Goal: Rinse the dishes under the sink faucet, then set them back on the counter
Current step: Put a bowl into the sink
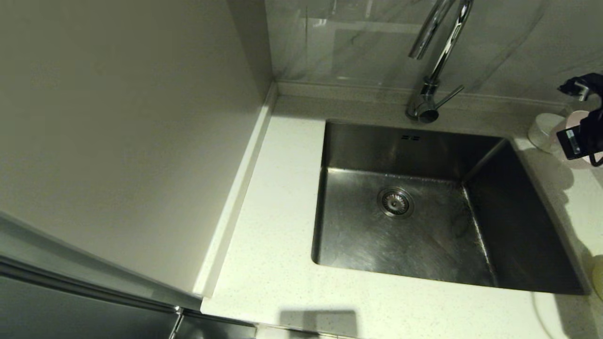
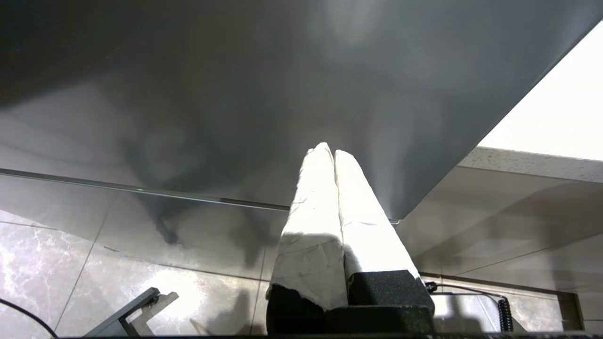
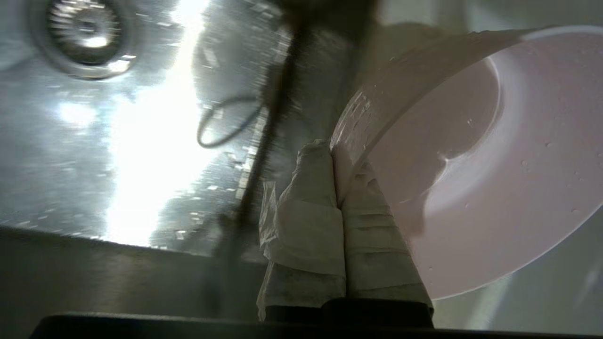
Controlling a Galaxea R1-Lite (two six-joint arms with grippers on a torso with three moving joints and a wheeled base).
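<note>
One stainless-steel sink (image 1: pixel 424 226) was set into the off-white speckled worktop (image 1: pixel 278 235), with one round drain strainer (image 1: pixel 395 202) in its floor and two small overflow slots (image 1: pixel 411 137) in its rear wall. One chrome gooseneck faucet (image 1: pixel 435 56) stood behind the basin, its thin side lever (image 1: pixel 450 95) angled toward the right.

Three bowls could be counted. The pale pink bowl (image 3: pixel 480 165) was tilted on edge beside the right side of the sink, its rim pinched between the cloth-wrapped fingers (image 3: pixel 306 212) of the right gripper (image 3: pixel 335 150), whose jaws were clamped together on that rim; water droplets dotted its inner surface. In the head view this pink bowl (image 1: pixel 575 123) lay largely behind the black right gripper (image 1: pixel 583 136). The white bowl (image 1: pixel 542 131) rested on the worktop just beside it, near the rear edge strip. Only a sliver of the pale yellow bowl (image 1: pixel 598 278) showed at the right edge of the head view, on the worktop near the sink's front right corner.

The left gripper (image 2: pixel 333 151) hung parked below the worktop, over a marble-look floor (image 2: pixel 94 273), with its jaws pressed together and holding nothing.
</note>
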